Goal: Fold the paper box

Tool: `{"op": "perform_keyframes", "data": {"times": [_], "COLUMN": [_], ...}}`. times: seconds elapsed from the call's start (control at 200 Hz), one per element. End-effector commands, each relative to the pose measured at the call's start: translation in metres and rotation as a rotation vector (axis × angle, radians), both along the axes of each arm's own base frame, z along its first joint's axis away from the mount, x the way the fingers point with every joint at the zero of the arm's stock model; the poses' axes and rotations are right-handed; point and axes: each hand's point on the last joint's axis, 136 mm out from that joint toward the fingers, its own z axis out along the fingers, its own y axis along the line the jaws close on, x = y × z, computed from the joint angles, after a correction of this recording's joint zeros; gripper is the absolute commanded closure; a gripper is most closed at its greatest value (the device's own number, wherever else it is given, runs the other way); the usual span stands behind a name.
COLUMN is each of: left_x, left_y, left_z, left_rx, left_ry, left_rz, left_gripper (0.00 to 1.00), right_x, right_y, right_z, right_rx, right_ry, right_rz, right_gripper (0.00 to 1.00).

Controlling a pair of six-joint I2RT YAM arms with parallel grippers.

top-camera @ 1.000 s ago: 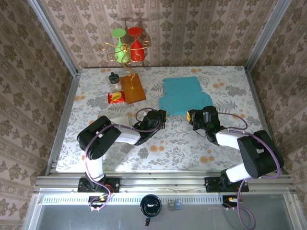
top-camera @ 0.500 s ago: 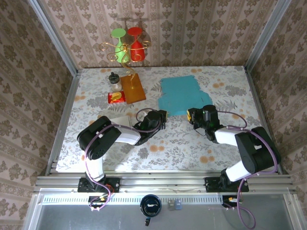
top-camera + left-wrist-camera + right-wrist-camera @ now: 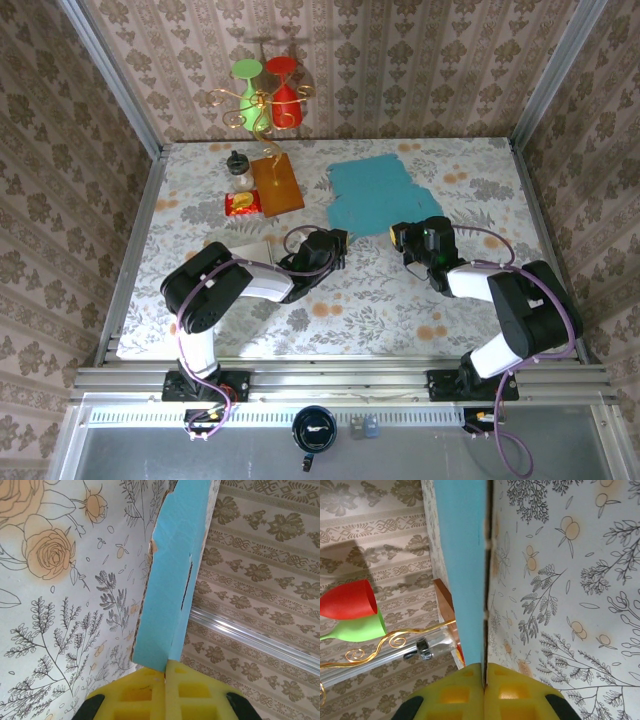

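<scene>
The paper box (image 3: 375, 193) is a flat blue cardboard sheet held up over the flowered tabletop at centre back. My left gripper (image 3: 338, 238) is shut on its near left corner, and my right gripper (image 3: 398, 237) is shut on its near right edge. In the left wrist view the yellow pads (image 3: 165, 672) pinch the blue sheet (image 3: 172, 580), which stands edge-on away from the jaws. From the right wrist camera the yellow pads (image 3: 483, 672) clamp the thin blue edge (image 3: 462, 565).
A wooden board (image 3: 277, 183), a small jar (image 3: 238, 168) and a red packet (image 3: 243, 204) lie left of the box. Red and green goblets on a gold stand (image 3: 265, 95) sit against the back wall. Wallpapered walls and metal rails enclose the table.
My right gripper has shut on the box's near right edge. The blue sheet has shifted slightly left and turned a little. The left arm has not moved.
</scene>
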Motion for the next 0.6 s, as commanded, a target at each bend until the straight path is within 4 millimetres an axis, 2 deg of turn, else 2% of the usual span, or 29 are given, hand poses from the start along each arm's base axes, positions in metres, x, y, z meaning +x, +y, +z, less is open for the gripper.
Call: {"op": "perform_keyframes", "data": {"times": [0.0,0.085,0.185,0.335,0.37,0.38,0.415,0.595], "left_x": [0.001,-0.001,-0.005,-0.018,-0.021,-0.022,-0.025,-0.030], "left_y": [-0.007,-0.006,-0.002,0.012,0.016,0.017,0.020,0.048], "left_z": [0.014,0.021,0.032,0.039,0.039,0.041,0.043,0.064], "left_rx": [-0.038,-0.037,-0.018,0.019,0.027,0.027,0.038,0.211], "left_ry": [-0.005,-0.008,-0.025,-0.018,-0.013,-0.014,-0.015,-0.085], "left_rz": [-0.013,-0.032,-0.063,-0.100,-0.111,-0.114,-0.131,-0.195], "left_gripper": [0.93,0.75,0.62,0.55,0.53,0.53,0.50,0.48], "right_x": [0.013,0.017,0.021,0.031,0.034,0.032,0.032,0.014], "right_y": [-0.003,-0.003,-0.005,-0.013,-0.016,-0.017,-0.021,-0.037], "right_z": [0.016,0.027,0.045,0.092,0.098,0.109,0.123,0.162], "right_rx": [-0.030,-0.027,-0.039,-0.070,-0.089,-0.089,-0.102,-0.174], "right_ry": [-0.053,-0.067,-0.084,-0.128,-0.119,-0.138,-0.138,-0.028], "right_rz": [-0.011,-0.012,-0.010,-0.009,-0.009,-0.009,-0.009,0.009], "right_gripper": [0.96,0.99,1.00,1.00,1.00,1.00,1.00,1.00]}}
